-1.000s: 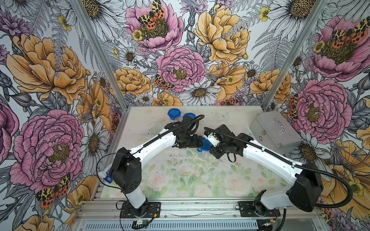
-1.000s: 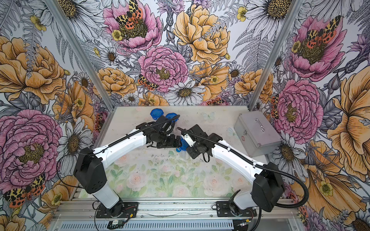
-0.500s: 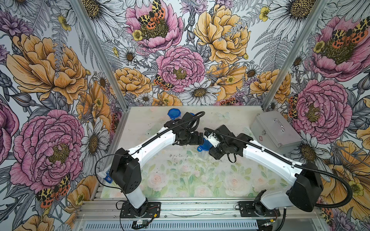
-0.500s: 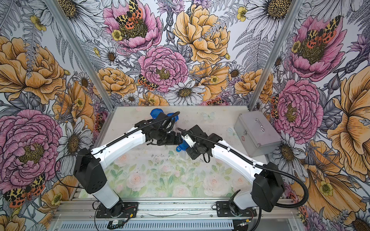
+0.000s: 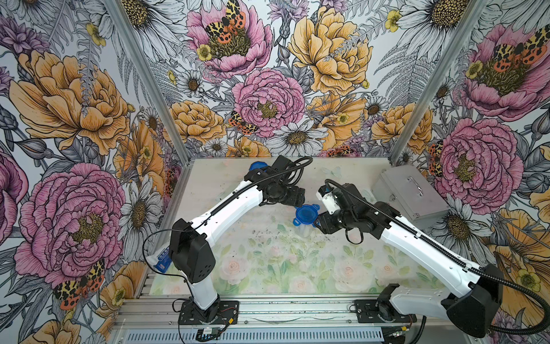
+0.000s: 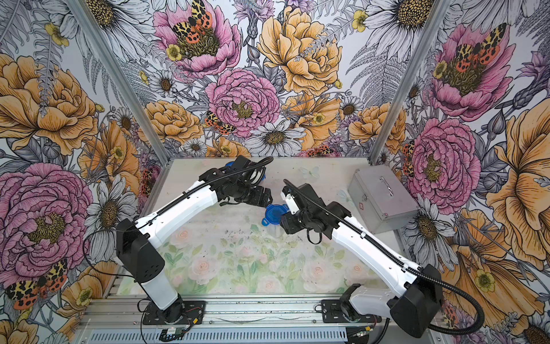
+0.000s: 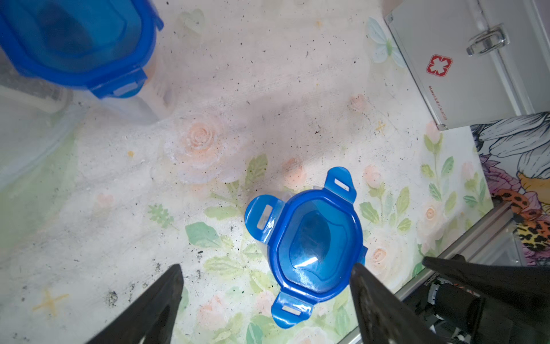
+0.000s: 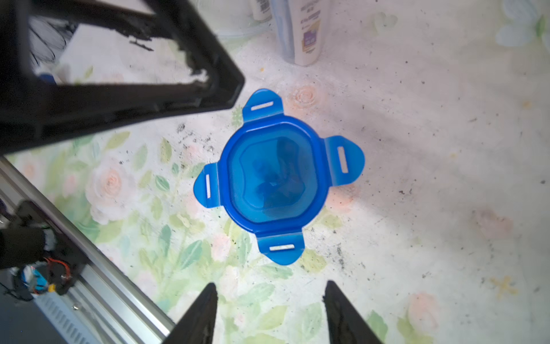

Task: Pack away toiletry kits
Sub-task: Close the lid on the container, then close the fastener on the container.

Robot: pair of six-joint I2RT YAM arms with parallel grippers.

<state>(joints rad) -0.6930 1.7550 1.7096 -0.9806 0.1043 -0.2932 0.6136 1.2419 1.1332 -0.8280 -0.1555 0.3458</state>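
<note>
A clear cup with a blue four-tab lid [image 5: 306, 215] [image 6: 275, 215] stands mid-table between my two grippers, its tabs sticking out. My left gripper [image 7: 267, 265] hangs open just above it, and one fingertip [image 7: 361, 271] is at the lid's [image 7: 315, 247] rim. My right gripper [image 8: 270, 283] is open and empty, a short way off the lid [image 8: 273, 175]. A second blue-lidded cup [image 5: 256, 166] [image 7: 74, 44] stands at the back, partly hidden by the left arm. A white bottle [image 8: 306, 29] stands beyond the lid.
A closed silver metal case with a handle [image 5: 410, 196] [image 6: 382, 196] [image 7: 476, 59] sits at the back right of the table. The left gripper's black finger [image 8: 119, 89] reaches over the table close to the lid. An aluminium rail [image 5: 268, 306] runs along the front edge.
My right gripper's jaws have opened wider and eased back from the lidded cup. The left gripper has shifted slightly toward the back, so more of the blue lid shows.
</note>
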